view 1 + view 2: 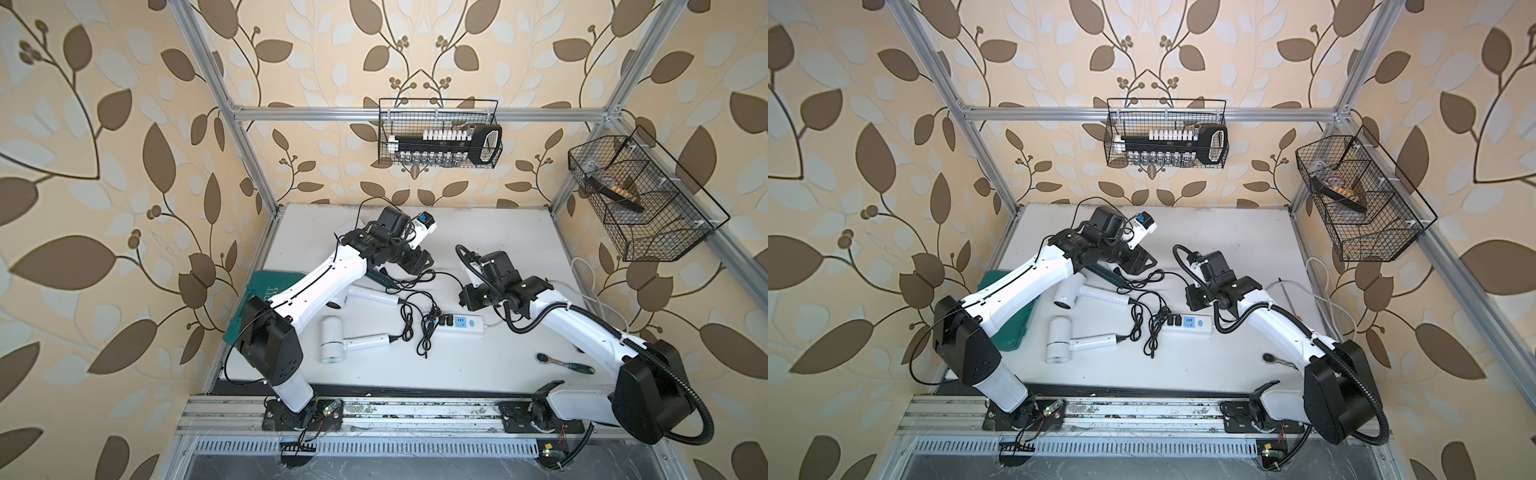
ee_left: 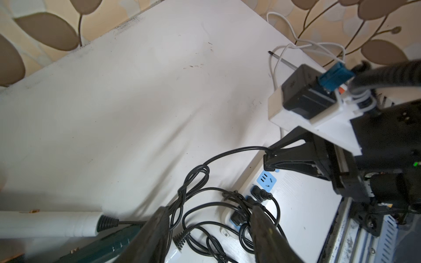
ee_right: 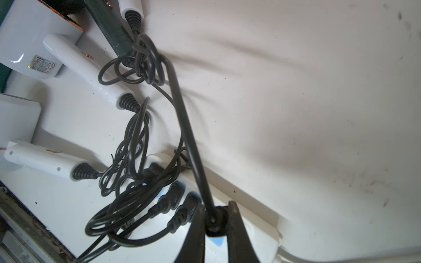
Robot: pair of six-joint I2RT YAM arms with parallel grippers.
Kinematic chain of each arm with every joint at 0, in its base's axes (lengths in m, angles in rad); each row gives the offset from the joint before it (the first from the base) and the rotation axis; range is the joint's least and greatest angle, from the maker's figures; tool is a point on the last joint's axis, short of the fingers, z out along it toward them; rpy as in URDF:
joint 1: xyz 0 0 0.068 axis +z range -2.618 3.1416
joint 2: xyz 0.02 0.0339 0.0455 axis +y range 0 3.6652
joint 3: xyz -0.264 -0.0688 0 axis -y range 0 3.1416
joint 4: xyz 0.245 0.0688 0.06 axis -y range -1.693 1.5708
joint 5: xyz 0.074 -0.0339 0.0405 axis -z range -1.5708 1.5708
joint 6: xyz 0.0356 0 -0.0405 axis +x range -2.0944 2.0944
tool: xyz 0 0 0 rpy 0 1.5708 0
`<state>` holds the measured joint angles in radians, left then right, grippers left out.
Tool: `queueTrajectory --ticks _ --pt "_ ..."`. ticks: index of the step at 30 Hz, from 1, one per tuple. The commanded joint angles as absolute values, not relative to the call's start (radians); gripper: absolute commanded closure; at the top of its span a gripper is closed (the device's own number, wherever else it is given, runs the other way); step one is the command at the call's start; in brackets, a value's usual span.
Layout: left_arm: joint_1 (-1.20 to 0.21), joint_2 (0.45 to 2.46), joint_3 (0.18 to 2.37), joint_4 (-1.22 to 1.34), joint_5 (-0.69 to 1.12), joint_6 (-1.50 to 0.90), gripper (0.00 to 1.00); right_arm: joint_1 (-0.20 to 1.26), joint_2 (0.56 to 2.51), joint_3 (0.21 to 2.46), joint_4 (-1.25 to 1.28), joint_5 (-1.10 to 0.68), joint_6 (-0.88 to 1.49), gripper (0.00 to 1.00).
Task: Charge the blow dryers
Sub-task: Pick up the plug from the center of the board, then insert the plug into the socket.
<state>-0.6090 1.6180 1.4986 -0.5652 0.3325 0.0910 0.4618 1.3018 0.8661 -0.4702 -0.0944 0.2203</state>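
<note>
right gripper pinching plug above strip | left gripper spread, empty | advice: line prongs with free socket, push straight down, avoid tangled cords

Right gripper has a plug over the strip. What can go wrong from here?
1. The plug in the right gripper has a cord that looks taut into tangled loops by the dark green dryer; insertion may drag them.
2. The open left gripper is up clear of the loose cords by the power strip; moving down could snag them, tugging seated plugs.
</note>
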Motion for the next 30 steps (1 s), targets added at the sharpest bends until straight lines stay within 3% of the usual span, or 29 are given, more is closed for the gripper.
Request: queueTrajectory --ticks 1,6,12,22,30 --pt "-0.616 1.529 1.400 -0.527 0.407 -0.043 0.41 0.503 1.257 0.808 -0.404 -0.036 0.374 1.00" --pt "-0.617 1.400 1.187 -0.413 0.448 -0.102 0.41 0.542 1.237 0.725 -0.291 0.015 0.459 1.00" --pt "-0.615 1.334 1.089 -0.405 0.462 -0.126 0.42 0.547 1.232 0.665 -0.237 0.107 0.518 1.00" --pt "-0.616 1.302 1.035 -0.374 0.453 -0.135 0.42 0.558 1.220 0.608 -0.168 0.097 0.574 1.00" --pt "-0.616 1.302 1.037 -0.374 0.447 -0.131 0.42 0.614 1.180 0.603 -0.205 0.187 0.622 1.00"
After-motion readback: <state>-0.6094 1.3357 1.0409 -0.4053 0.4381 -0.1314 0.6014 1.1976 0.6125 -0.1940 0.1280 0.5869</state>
